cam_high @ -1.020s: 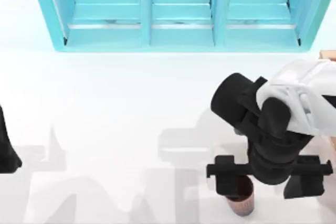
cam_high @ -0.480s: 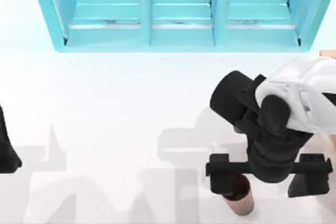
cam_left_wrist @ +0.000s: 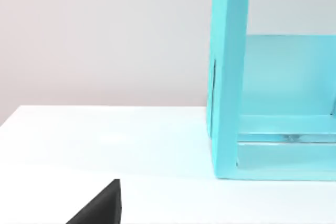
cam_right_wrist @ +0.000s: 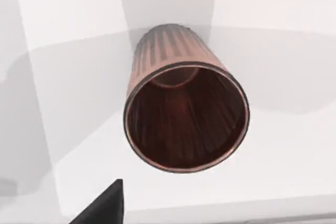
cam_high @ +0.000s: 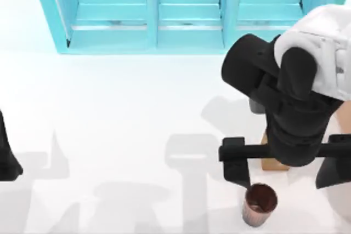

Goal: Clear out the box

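**Right gripper spread wide above a free-standing cup**

Right gripper [cam_high: 284, 173] over the right part of the table [cam_high: 109, 108], jaws splayed far apart and gripping nothing. Copper cup [cam_high: 259, 204] upright on the table, mouth up, long axis vertical. Sits just toward the near edge from the gripper, close beside one finger but apart from it. Seen from the right wrist, open cup mouth [cam_right_wrist: 184, 119] almost straight below.

Small light-brown block [cam_high: 272, 163] tucked under the right arm, just beyond the cup; too hidden to name.

Box itself partly covered, beneath the bulk of the right arm at the table's right side, so clearly the right arm's job.

Left gripper [cam_high: 5, 157] parked at the table's left edge, well apart. Turquoise shelf unit [cam_high: 181, 9] along the far side.
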`<state>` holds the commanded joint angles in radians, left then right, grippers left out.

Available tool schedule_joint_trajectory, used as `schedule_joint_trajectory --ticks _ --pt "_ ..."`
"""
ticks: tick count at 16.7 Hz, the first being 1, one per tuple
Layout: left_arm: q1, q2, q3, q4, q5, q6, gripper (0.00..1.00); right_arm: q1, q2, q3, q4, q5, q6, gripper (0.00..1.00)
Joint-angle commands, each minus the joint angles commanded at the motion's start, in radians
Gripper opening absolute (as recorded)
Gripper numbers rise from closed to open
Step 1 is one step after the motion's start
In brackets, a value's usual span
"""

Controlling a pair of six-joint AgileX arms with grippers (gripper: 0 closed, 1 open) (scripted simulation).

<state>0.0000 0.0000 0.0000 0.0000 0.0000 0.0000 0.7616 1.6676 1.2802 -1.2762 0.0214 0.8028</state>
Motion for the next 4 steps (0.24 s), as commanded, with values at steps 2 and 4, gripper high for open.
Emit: schedule_joint_trajectory --ticks 2,4 --pt "0.000 0.000 0.000 0.000 0.000 0.000 1.00 -0.003 -0.024 0.052 -0.057 -0.002 -0.004 1.00" --pt "0.000 0.000 0.000 0.000 0.000 0.000 1.00 -0.005 -0.036 0.074 -0.078 -0.003 -0.006 1.00"
